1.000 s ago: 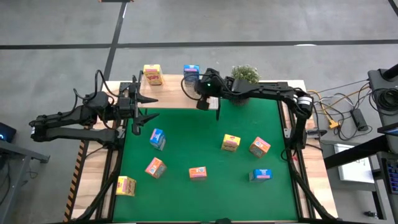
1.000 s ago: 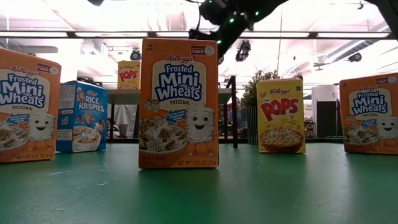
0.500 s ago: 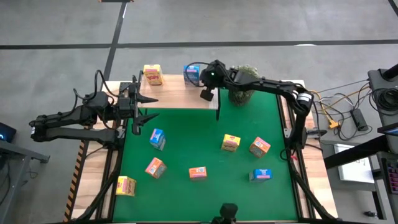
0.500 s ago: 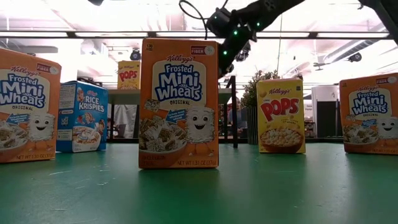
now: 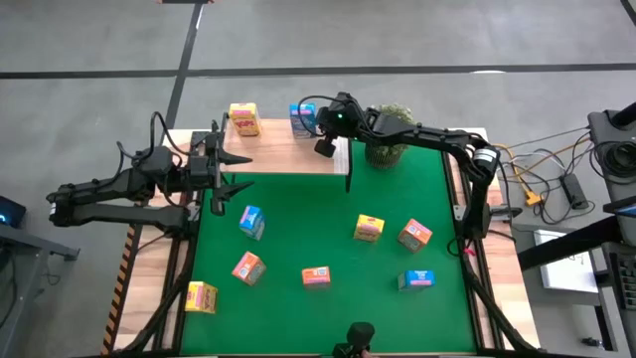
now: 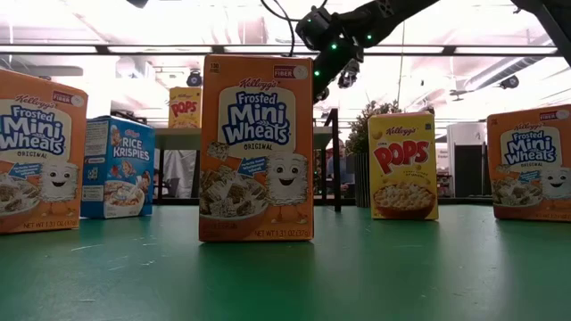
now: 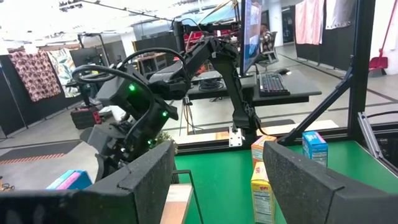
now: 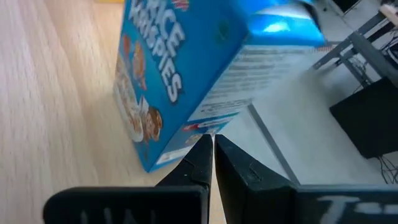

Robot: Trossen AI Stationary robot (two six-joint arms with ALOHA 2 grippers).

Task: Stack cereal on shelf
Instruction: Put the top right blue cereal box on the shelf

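The shelf [image 5: 268, 149], a light-wood board on black legs, stands along the table's far edge. A yellow cereal box [image 5: 243, 119] and a blue one [image 5: 303, 119] stand upright on it. Several more boxes stand on the green mat, among them a blue one [image 5: 251, 221] and an orange one [image 6: 257, 147]. My right gripper [image 5: 322, 149] is shut and reaches over the shelf's right end, just right of the blue box [image 8: 180, 81]. My left gripper [image 5: 231, 171] waits open at the table's left side, over the shelf's left end. My right gripper has its shut fingertips [image 8: 204, 146] right at the blue box's lower corner [image 8: 198, 127], below its narrow printed side. It comes from the table's right, slanting down. Whether the tips touch the box I cannot tell. The box stands on the shelf board.
A green potted plant [image 5: 390, 134] stands just right of the shelf, under my right arm. Loose boxes are scattered over the mat's middle and near part, such as a yellow one [image 5: 369, 228] and a blue one [image 5: 417, 279]. Cables lie off the table's right side.
My right gripper has moved toward the table's far edge, from over the shelf's near right corner to beside the blue box, and has stayed shut.
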